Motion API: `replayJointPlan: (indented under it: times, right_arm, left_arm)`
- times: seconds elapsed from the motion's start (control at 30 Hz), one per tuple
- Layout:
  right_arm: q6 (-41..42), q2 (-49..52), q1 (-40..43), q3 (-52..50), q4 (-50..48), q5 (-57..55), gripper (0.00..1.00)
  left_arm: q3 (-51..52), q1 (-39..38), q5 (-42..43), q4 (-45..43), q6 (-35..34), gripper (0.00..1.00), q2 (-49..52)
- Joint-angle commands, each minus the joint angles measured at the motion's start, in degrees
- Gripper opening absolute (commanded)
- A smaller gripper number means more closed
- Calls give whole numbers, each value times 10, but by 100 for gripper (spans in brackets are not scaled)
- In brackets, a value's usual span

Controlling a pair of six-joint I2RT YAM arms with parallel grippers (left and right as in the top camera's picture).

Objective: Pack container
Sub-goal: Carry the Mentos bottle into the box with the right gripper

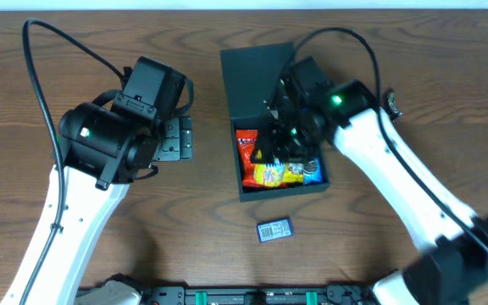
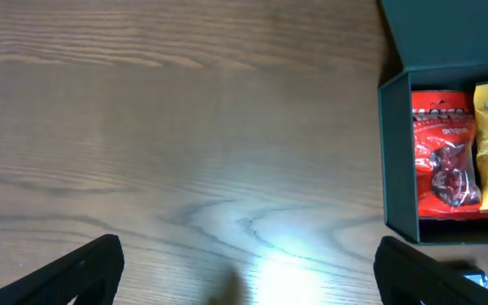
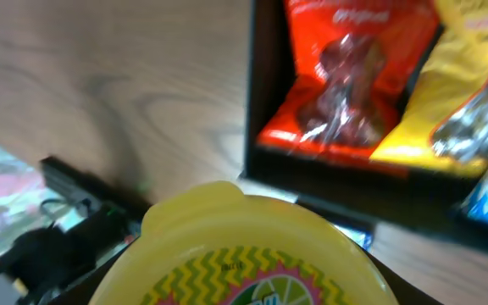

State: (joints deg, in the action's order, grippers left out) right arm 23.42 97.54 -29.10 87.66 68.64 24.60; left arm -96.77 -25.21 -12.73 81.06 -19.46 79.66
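The container (image 1: 282, 193), a dark green-black square box, stands at the table's middle with its flap lid (image 1: 257, 80) open toward the back. Inside lie a red packet (image 1: 246, 152), a yellow packet (image 1: 269, 175) and a blue packet (image 1: 312, 176). My right gripper (image 1: 288, 140) hangs over the box's inside, shut on a yellow lidded cup (image 3: 244, 254) that fills the bottom of the right wrist view and hides the fingers. My left gripper (image 2: 248, 271) is open and empty above bare table, left of the container's wall (image 2: 396, 161).
A small blue barcode packet (image 1: 274, 230) lies on the wooden table just in front of the box. Both arms' cables arch over the back of the table. Dark equipment (image 3: 66, 212) sits beyond the table's front edge.
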Motion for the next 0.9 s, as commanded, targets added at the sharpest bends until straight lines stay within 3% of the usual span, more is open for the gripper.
replayJointPlan:
  times: [0.0, 0.37, 0.7, 0.87]
  right_arm:
    - [-12, 39, -5, 33, 8, -17, 1]
    - [-12, 129, -41, 34, 17, -24, 1]
    - [19, 142, -92, 34, -16, -154, 1]
    - [18, 146, -93, 34, -13, -162, 1]
  left_arm:
    - [0, 2, 4, 2, -2, 95, -8]
    - [0, 2, 4, 2, -2, 95, -8]
    - [0, 2, 7, 4, -2, 95, -8]
    - [0, 2, 8, 4, -2, 95, -8]
